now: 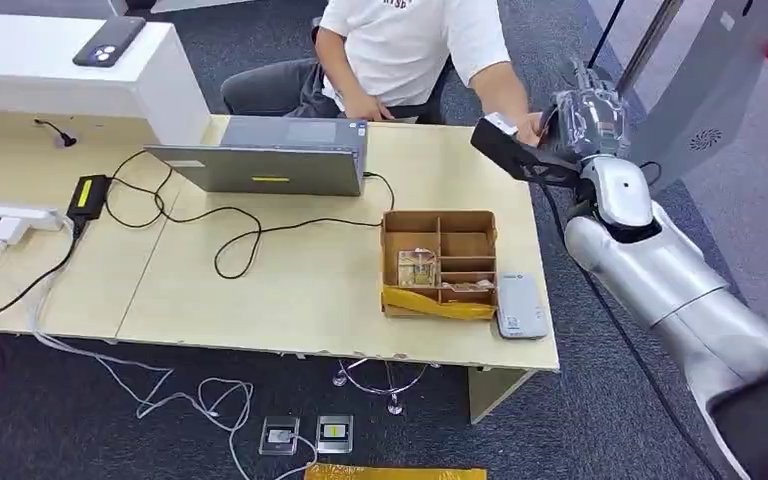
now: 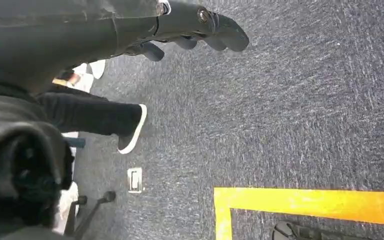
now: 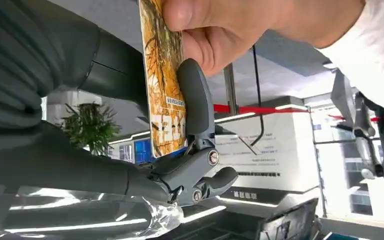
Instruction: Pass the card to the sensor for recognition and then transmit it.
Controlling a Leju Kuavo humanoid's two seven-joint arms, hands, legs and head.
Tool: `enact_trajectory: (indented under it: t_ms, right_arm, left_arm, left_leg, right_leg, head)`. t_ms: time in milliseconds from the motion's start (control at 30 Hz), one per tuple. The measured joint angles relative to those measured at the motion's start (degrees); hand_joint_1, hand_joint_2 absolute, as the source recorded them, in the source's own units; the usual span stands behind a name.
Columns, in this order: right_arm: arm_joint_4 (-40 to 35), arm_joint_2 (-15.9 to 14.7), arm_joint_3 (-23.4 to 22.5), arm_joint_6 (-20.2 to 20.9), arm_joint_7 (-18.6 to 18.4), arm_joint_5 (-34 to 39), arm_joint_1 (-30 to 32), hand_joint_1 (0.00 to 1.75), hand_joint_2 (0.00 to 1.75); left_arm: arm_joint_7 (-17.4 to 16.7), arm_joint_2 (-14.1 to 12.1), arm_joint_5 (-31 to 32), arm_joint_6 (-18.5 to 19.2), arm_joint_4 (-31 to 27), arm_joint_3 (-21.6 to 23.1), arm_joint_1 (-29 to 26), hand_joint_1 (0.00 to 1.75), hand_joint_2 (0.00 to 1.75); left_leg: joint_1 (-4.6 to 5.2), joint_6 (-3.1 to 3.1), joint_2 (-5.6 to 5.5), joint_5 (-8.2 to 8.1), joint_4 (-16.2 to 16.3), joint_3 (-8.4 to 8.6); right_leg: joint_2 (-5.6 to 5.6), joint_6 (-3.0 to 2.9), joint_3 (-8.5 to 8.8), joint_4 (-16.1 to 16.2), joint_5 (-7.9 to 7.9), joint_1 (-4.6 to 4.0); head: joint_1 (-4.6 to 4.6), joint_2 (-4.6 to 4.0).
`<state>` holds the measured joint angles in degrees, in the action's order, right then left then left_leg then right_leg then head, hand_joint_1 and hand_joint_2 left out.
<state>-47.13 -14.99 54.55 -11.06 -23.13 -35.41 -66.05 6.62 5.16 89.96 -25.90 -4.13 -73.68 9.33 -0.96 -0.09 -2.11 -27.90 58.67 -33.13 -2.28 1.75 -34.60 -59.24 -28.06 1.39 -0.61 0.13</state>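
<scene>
Right hand [image 3: 190, 165] raised at two o'clock past the surface [image 1: 290, 290], fingers [image 3: 196, 100] pinching the card [image 3: 164, 80] a person's hand [image 3: 220, 30] also grips; card likely bends or drops if release mistimed.

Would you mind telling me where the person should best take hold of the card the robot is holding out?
By its free end, where the person's hand already pinches the card. The right hand holds the other end between thumb and finger, so the faces are bare there; come from the side opposite the robot's hand.
</scene>
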Motion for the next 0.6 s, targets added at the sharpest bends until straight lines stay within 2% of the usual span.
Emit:
enact_trajectory:
  t_ms: [67,100,133,167,300,467,500,567,600]
  right_arm:
    - [1.47,0.35,0.29,-0.20,0.20,0.24,-0.03,1.71,1.75]
    - [2.19,0.44,0.46,-0.31,0.24,0.42,-0.03,0.56,1.75]
    - [2.83,0.48,0.57,-0.40,0.35,0.53,-0.01,0.56,1.75]
    - [3.67,0.52,0.68,-0.52,0.35,0.57,-0.01,0.00,1.75]
    - [5.49,0.48,1.23,-1.31,0.13,0.46,0.42,0.00,1.75]
    - [6.78,0.15,1.31,-4.65,0.30,2.34,1.28,0.00,1.75]
    - [6.87,0.09,1.31,-5.05,0.46,2.69,1.45,0.00,0.00]
    - [6.93,-0.26,0.98,-7.55,1.93,4.75,2.14,0.00,0.00]
    - [6.73,-0.46,0.41,-9.26,3.18,6.44,2.82,0.00,1.75]
  left_arm:
    - [-0.28,0.04,0.00,0.04,0.00,0.48,0.11,0.00,0.00]
    - [-0.57,0.11,0.00,0.07,0.00,0.68,0.12,0.00,0.00]
    - [-0.85,0.11,0.00,0.18,0.00,0.90,0.11,0.00,0.00]
    - [-1.16,0.15,0.00,0.24,0.00,1.42,0.10,0.00,0.00]
    - [-1.90,0.31,0.00,0.66,0.00,2.19,0.10,0.00,0.00]
    - [-1.94,0.57,0.00,0.66,0.00,3.43,0.10,0.00,0.00]
    - [-1.94,0.57,0.00,0.66,0.00,3.50,0.10,0.00,0.00]
    - [-1.95,0.59,0.00,0.59,0.00,3.65,0.10,0.00,0.00]
    - [-1.95,0.59,0.00,0.57,0.00,3.76,0.09,0.00,0.00]
  left_leg:
    - [0.00,0.00,-0.05,0.00,0.01,0.00]
    - [0.01,0.00,-0.06,0.00,0.01,0.00]
    - [0.01,0.00,-0.06,0.00,0.01,0.00]
    - [0.01,0.00,-0.06,0.00,0.01,0.00]
    - [0.01,0.00,0.00,0.00,0.01,0.03]
    - [0.00,0.00,0.02,0.00,0.01,0.04]
    - [0.00,0.00,0.03,0.00,0.01,0.04]
    - [0.00,0.00,0.02,0.00,0.01,0.05]
    - [0.00,0.00,0.01,0.00,0.01,0.04]
  right_leg:
    - [0.01,0.00,0.01,0.02,0.00,0.00]
    - [0.02,0.00,0.01,0.02,0.00,0.00]
    - [0.03,0.00,0.00,0.02,0.00,0.00]
    - [0.02,0.00,0.00,0.02,0.00,0.00]
    - [0.00,0.00,-0.01,0.02,0.00,0.00]
    - [-0.03,0.00,-0.03,0.01,0.00,-0.01]
    - [-0.03,0.00,-0.03,0.01,0.00,-0.01]
    - [-0.06,0.00,-0.03,0.01,0.00,-0.02]
    - [-0.05,0.00,-0.02,0.01,0.00,-0.02]
  head:
    - [-0.02,0.00]
    - [0.00,-0.02]
    - [0.00,-0.02]
    - [0.00,-0.02]
    - [0.00,0.00]
    - [0.00,-0.02]
    - [0.02,-0.02]
    - [0.00,0.00]
    - [0.00,-0.02]
